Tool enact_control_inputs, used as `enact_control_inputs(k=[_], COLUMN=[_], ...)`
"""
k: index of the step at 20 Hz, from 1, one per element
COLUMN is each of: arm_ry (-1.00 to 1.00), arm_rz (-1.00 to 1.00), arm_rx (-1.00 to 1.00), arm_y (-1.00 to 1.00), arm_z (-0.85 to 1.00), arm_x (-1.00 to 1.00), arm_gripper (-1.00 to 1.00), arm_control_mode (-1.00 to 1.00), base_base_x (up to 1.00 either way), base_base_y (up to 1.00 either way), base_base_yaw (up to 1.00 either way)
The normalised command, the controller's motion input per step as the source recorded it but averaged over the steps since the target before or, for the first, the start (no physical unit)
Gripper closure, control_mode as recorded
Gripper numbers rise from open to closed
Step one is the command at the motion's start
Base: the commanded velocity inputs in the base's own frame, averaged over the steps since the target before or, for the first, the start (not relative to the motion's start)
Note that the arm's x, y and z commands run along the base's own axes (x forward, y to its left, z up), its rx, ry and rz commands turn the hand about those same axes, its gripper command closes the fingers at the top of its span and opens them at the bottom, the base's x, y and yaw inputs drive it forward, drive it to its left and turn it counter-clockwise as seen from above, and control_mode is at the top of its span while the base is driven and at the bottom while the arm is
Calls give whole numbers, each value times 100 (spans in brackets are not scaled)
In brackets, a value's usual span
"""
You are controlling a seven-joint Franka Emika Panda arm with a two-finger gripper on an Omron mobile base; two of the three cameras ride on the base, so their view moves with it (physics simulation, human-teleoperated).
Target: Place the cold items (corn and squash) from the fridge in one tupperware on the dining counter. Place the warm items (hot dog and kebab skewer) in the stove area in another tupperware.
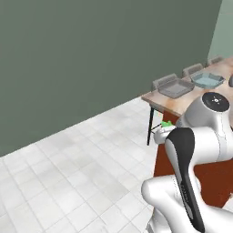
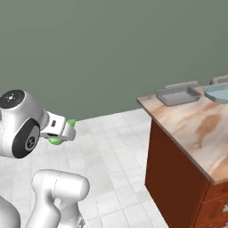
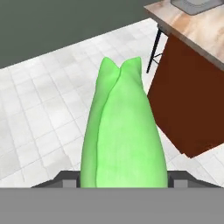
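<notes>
White floor tiles (image 1: 68,168) and a green wall (image 2: 89,49) are seen behind. A green ear of corn is gripped in the end effector (image 2: 62,133), held over the floor, well apart from the table (image 2: 196,124), where a grey tray (image 2: 178,95) is set.

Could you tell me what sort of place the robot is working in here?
Probably a kitchen's dining corner: a marbled dining counter on a red-brown base carries two shallow trays, with chair backs behind it, a tiled floor and a plain green wall.
</notes>
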Motion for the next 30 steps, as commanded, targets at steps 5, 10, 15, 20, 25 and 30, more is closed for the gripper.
enact_control_inputs(k=[5,10,15,20,25,30], arm_ry=[0,0,0,0,0,0], arm_rz=[0,0,0,0,0,0], arm_rx=[0,0,0,0,0,0], arm_y=[0,0,0,0,0,0], arm_z=[0,0,0,0,0,0], arm_x=[0,0,0,0,0,0], arm_gripper=[100,100,100,100,100,100], arm_control_mode=[100,100,100,100,100,100], base_base_x=[97,66,8,0,0,0], base_base_y=[83,79,78,82,100,100], base_base_yaw=[-59,-63,-65,-63,-54,-46])
